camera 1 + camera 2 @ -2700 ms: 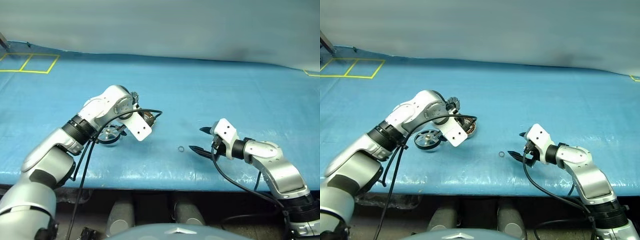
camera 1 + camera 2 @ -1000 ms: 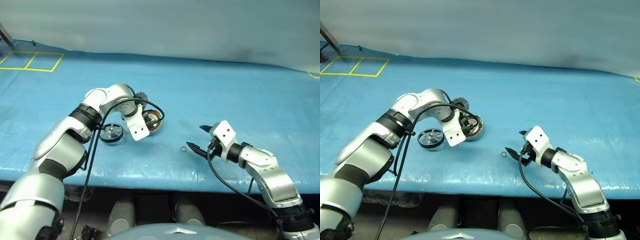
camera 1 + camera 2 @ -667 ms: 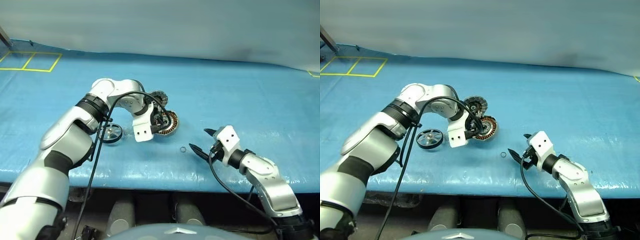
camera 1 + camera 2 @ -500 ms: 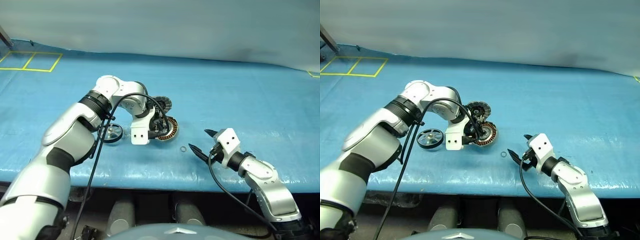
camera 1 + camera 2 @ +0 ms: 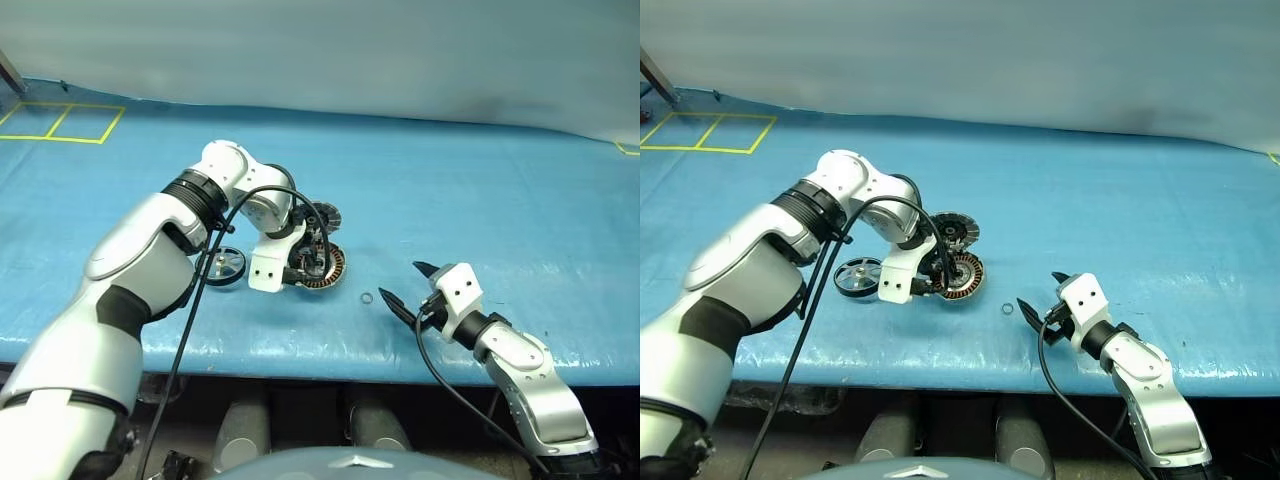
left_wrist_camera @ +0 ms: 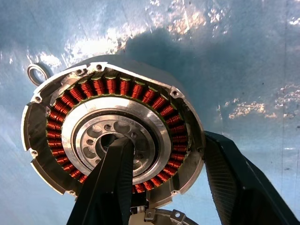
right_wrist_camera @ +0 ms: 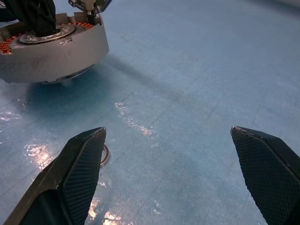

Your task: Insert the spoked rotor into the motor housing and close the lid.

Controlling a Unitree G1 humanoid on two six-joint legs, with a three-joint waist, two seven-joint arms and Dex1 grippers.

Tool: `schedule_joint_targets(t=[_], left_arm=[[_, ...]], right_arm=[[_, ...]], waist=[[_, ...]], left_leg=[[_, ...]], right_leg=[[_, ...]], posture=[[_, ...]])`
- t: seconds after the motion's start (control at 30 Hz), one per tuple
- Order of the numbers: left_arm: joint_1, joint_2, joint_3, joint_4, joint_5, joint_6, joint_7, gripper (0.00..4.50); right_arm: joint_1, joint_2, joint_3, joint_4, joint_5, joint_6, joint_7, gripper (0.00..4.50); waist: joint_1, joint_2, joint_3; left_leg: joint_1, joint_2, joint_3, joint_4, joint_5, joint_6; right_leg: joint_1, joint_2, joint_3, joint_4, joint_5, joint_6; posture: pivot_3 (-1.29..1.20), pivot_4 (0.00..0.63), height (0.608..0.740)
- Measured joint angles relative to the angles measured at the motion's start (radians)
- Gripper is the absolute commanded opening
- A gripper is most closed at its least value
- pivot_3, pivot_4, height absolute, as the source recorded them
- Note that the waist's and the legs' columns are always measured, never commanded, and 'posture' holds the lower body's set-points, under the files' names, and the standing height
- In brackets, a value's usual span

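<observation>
The motor housing [image 5: 322,268] lies on the blue table, its copper windings [image 6: 117,86] facing up around a silver hub. My left gripper [image 5: 303,262] points down onto it. One finger [image 6: 112,178] sits in the hub's hole and the other [image 6: 234,178] is outside the rim, so it is shut on the housing wall. The lid [image 5: 323,215] stands tilted open just behind the housing. The black spoked rotor [image 5: 224,264] lies flat to the left of the housing, beside my left wrist. My right gripper [image 5: 403,290] hovers open to the right of the housing, holding nothing.
A tiny metal ring [image 5: 366,297] lies on the table between the housing and my right gripper, close to one right fingertip [image 7: 89,150]. The table's front edge [image 5: 330,352] runs just below it. Yellow tape squares [image 5: 60,122] mark the far left.
My left gripper has dragged the housing a little to the right and toward the front edge, rolling its wrist; the lid now shows open behind. Rotor and ring stay put; my right gripper has turned a little.
</observation>
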Motion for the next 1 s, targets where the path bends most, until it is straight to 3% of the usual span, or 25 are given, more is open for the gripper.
schedule_joint_targets(t=[0.47, 0.5, 0.67, 0.87, 1.0], left_arm=[[0.000, -0.027, -0.045, 0.041, 0.038, 0.005, 0.048, 2.08], [0.000, -0.028, -0.046, 0.044, 0.038, 0.006, 0.049, 2.67], [0.000, -0.042, -0.050, 0.058, 0.039, 0.012, 0.058, 4.07], [0.000, -0.033, -0.042, 0.074, 0.010, 0.011, 0.077, 4.07], [-0.004, 0.004, -0.008, 0.095, -0.142, -0.020, 0.012, 4.07]], right_arm=[[0.019, 0.011, -0.002, 0.000, -0.003, -0.006, -0.025, 4.50], [0.019, 0.011, -0.002, 0.000, -0.004, -0.006, -0.026, 4.50], [0.019, 0.012, -0.002, 0.000, -0.004, -0.006, -0.033, 4.50], [0.018, 0.013, -0.002, 0.000, -0.004, -0.007, -0.038, 4.50], [0.011, 0.014, -0.001, 0.002, -0.003, -0.008, -0.036, 4.50]], waist=[[0.000, 0.000, 0.000], [0.000, 0.000, 0.000], [0.000, 0.000, 0.000], [0.000, 0.000, 0.000], [-0.001, 0.000, 0.000]], left_leg=[[0.001, 0.000, 0.000, 0.000, 0.000, 0.000], [0.001, 0.000, 0.000, 0.001, 0.000, 0.000], [0.001, 0.000, 0.000, 0.001, 0.000, 0.000], [0.001, 0.000, 0.000, 0.001, 0.000, 0.000], [0.002, 0.000, 0.000, 0.001, 0.000, 0.000]], right_leg=[[0.001, 0.000, 0.000, 0.000, 0.000, 0.000], [0.001, 0.000, 0.000, 0.000, 0.000, 0.000], [0.001, 0.000, 0.000, 0.000, 0.000, 0.000], [0.001, 0.000, 0.000, 0.001, 0.000, 0.000], [0.001, 0.000, 0.000, 0.001, 0.000, 0.000]], posture=[[0.00, 0.150, 0.740], [0.00, 0.150, 0.740], [0.00, 0.150, 0.740], [0.00, 0.150, 0.740], [0.00, 0.150, 0.740]])
